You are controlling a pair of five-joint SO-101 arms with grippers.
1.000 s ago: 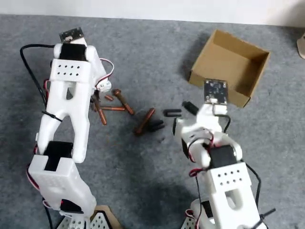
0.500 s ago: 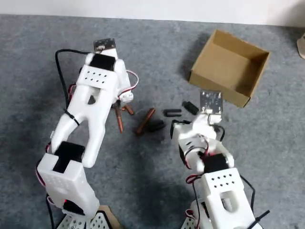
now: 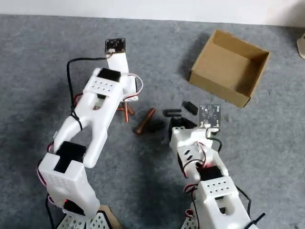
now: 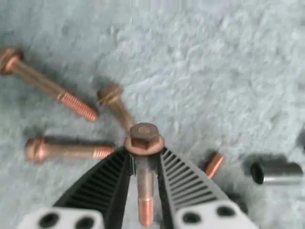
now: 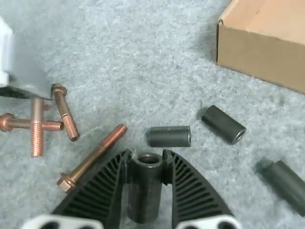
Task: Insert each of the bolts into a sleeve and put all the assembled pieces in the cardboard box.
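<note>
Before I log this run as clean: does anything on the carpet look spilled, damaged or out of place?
Nothing stands out. The left gripper holds a copper bolt, the right gripper a black sleeve; the other bolts and sleeves lie loose on the carpet, and the cardboard box stands upright.

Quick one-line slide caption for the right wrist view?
Right gripper holding a dark sleeve, with a loose bolt, spare sleeves and the cardboard box nearby.

Grey carpeted tabletop [image 3: 157, 57], small tan object [image 3: 301, 46] at one edge
</note>
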